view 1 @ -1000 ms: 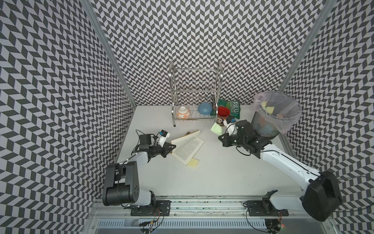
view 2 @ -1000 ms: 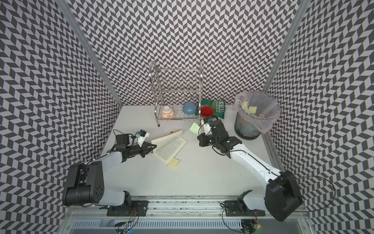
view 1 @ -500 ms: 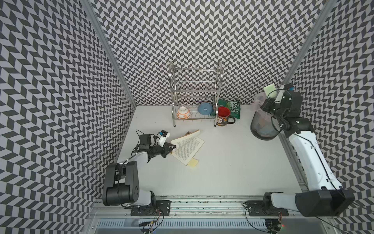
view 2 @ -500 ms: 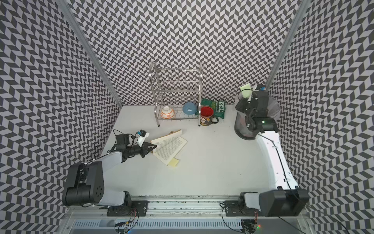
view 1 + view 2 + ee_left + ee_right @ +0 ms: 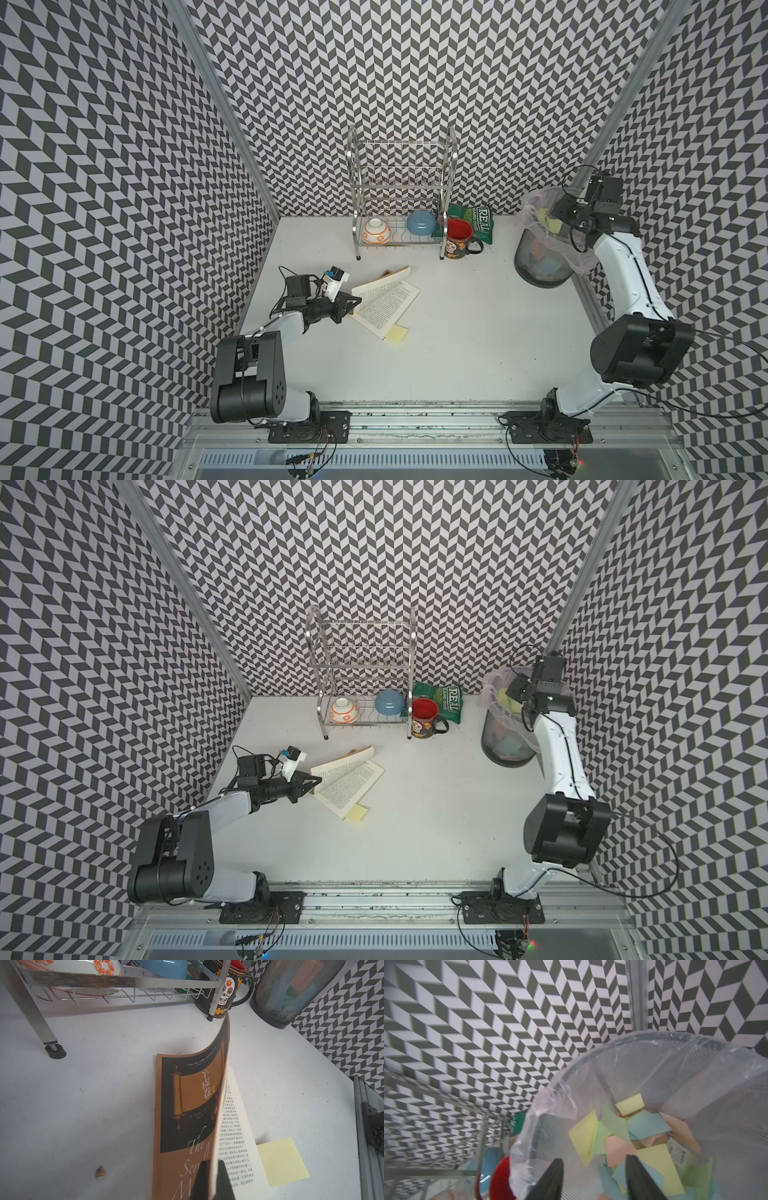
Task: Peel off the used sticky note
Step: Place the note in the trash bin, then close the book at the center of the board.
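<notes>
**Loose notes in the bin, book pinched open**

Your white table [image 5: 457,365] has wide room between the book [image 5: 386,299] and the bin [image 5: 540,272]. The bin stands in the far right corner, close to the wall. Your right gripper [image 5: 594,1158] hangs over its rim, jaws apart, holding nothing. Your left gripper [image 5: 212,1162] pinches the book's lifted pages tight. Flat yellow, blue and pink sticky notes [image 5: 582,1136] lie inside the bin. A yellow pad [image 5: 397,333] touches the book's near corner.

Walls [image 5: 124,166] wear black-and-white chevrons; the table [image 5: 457,353] is white. The sticky note [image 5: 397,333] is pale yellow, the book [image 5: 182,1105] orange-brown and black outside.
</notes>
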Motion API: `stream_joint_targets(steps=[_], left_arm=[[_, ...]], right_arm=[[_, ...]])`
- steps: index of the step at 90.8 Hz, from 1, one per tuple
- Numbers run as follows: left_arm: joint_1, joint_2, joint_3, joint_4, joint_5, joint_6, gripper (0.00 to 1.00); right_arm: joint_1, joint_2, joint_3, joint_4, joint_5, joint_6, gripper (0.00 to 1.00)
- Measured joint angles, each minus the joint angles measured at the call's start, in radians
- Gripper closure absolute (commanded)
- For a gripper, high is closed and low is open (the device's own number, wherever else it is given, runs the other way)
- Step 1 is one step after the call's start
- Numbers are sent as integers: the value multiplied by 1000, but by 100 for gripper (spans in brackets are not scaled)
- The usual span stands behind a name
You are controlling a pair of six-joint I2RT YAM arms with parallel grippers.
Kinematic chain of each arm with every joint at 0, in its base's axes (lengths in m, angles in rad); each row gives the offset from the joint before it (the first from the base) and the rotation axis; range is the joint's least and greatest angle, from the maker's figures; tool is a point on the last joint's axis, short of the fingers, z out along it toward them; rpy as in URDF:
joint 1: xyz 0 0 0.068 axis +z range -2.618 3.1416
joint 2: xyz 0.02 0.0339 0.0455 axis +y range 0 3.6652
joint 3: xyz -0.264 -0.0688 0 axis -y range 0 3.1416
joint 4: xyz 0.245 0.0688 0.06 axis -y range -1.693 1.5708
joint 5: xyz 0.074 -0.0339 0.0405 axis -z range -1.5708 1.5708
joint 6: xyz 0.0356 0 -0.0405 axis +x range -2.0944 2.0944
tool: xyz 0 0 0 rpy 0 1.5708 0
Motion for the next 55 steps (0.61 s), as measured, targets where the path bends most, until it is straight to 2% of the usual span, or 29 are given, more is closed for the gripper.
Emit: stream_joint_targets(steps=[21, 24, 27, 29, 31, 32, 33, 37, 55], left_arm=[[0, -10, 0, -2, -3, 2, 100], [0, -11, 0, -3, -3, 5, 88], [0, -14, 0, -6, -3, 9, 67], [0, -18, 0, -11, -3, 12, 45], [0, -23, 0, -16, -4, 15, 16], [0, -27, 0, -20, -4, 17, 8], [-1, -31, 0, -23, -5, 20, 4], [-1, -51, 0, -39, -5, 27, 0], [-1, -170, 44, -185, 0, 120, 0]], right_arm=[[1, -47, 20, -2, -64, -3, 27], [5, -58, 19, -2, -78, -1, 27], [7, -70, 13, 3, -91, 0, 26], [11, -82, 6, 6, -100, 2, 25], [17, -96, -5, 8, -109, 2, 25], [23, -103, -10, 9, -111, 2, 25], [27, -109, -16, 9, -114, 3, 25], [56, -138, -41, 12, -127, 2, 25], [296, -263, -230, 77, -172, 2, 25]])
